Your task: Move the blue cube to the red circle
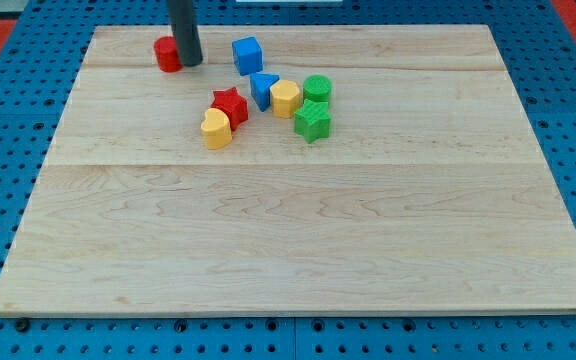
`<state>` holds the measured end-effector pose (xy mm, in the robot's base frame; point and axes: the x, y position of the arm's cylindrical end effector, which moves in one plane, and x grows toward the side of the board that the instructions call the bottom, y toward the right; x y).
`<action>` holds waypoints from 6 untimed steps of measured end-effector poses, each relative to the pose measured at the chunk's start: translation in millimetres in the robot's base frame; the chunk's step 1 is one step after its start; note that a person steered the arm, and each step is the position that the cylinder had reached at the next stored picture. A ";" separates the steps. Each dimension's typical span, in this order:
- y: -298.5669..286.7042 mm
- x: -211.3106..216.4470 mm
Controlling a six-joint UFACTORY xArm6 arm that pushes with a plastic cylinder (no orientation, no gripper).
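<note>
The blue cube (247, 55) sits near the view's top, left of centre. The red circle (167, 54) is a short red cylinder to the cube's left, partly hidden by my rod. My tip (189, 63) rests on the board right beside the red circle's right side, between it and the blue cube. A gap of bare board separates my tip from the cube.
Below the cube is a cluster: a red star (230, 105), a yellow heart (216, 129), a blue triangular block (263, 89), a yellow block (286, 98), a green cylinder (317, 89) and a green star (312, 121). The wooden board (298, 240) lies on a blue pegboard.
</note>
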<state>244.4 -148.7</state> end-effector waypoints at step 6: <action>125.3 21.3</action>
